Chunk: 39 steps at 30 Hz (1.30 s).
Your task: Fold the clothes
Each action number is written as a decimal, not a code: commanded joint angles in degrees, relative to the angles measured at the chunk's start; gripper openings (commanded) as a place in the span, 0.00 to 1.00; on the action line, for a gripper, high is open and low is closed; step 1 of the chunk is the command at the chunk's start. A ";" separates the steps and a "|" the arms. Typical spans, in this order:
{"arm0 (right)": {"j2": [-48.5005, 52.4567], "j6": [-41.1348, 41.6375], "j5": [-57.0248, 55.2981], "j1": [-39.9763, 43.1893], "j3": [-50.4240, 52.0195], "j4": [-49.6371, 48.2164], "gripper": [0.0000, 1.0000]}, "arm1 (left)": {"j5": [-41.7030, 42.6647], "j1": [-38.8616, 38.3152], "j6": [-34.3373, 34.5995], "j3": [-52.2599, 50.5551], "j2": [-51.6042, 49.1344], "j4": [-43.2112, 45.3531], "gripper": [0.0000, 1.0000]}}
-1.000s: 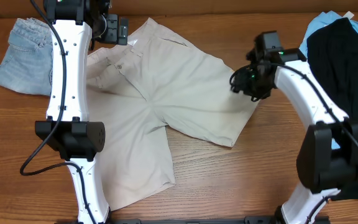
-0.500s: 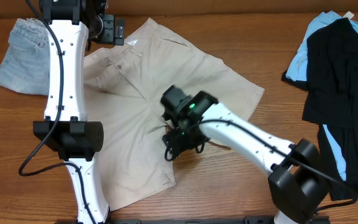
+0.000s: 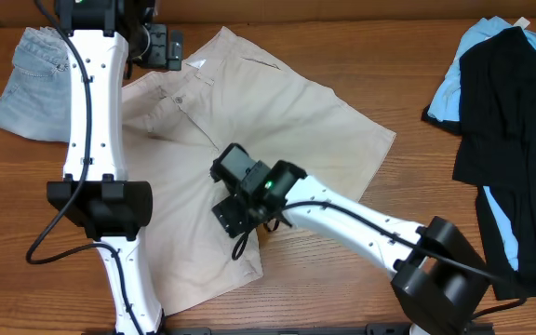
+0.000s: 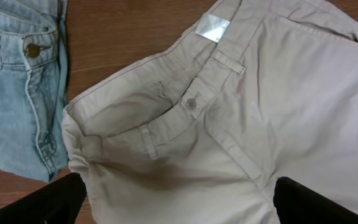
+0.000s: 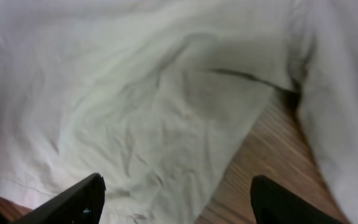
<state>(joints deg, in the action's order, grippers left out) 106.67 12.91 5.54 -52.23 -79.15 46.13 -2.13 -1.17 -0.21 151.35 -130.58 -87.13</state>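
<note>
While the khaki shorts (image 3: 277,121) lie spread open on the wooden table (image 3: 342,298), you have both arms over them. The waistband is at the far side. One leg runs off to the right and the other comes toward the arm bases.

Your left wrist camera shows the fly button (image 4: 192,104) fastened at the waistband and a white label (image 4: 211,28) farther along it.

Your right gripper (image 3: 235,209) hangs over the crotch of the shorts, where the two legs part. In its wrist view the fingers (image 5: 86,198) stand wide apart above wrinkled cloth, with bare wood showing in the notch between the legs.

Your left gripper (image 3: 161,46) is above the waistband's left end. Its fingers (image 4: 42,199) are also spread wide, one on each side of the fly.

Light-blue denim shorts (image 3: 35,79) lie just beside the khaki pair on the left, their edges close at the waistband corner. Well apart on the right, a black garment (image 3: 515,121) lies over a sky-blue garment (image 3: 477,56).
</note>
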 commanded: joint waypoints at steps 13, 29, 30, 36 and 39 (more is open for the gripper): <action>3.72 12.72 -0.76 -0.55 8.72 -14.88 0.51 | 0.22 1.25 -1.70 -0.42 -0.39 -0.26 1.00; 6.38 20.15 -3.63 1.97 8.17 -12.90 0.62 | 0.22 1.90 -2.45 -0.42 -0.39 -0.68 1.00; 6.38 20.17 -3.61 2.23 8.17 -12.92 0.63 | 0.22 1.90 -2.62 -0.42 -0.39 -0.70 1.00; 6.40 20.15 -3.58 2.82 8.17 -12.63 0.63 | 0.24 1.90 -2.62 -0.39 -0.39 -0.70 1.00; 6.40 20.24 -3.87 2.82 8.17 -12.66 0.63 | 0.24 1.90 -2.62 -0.42 -0.39 -0.72 1.00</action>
<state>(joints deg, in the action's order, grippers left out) 112.75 32.40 4.10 -49.91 -71.26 32.97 -2.13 0.16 -1.72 151.30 -130.58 -87.81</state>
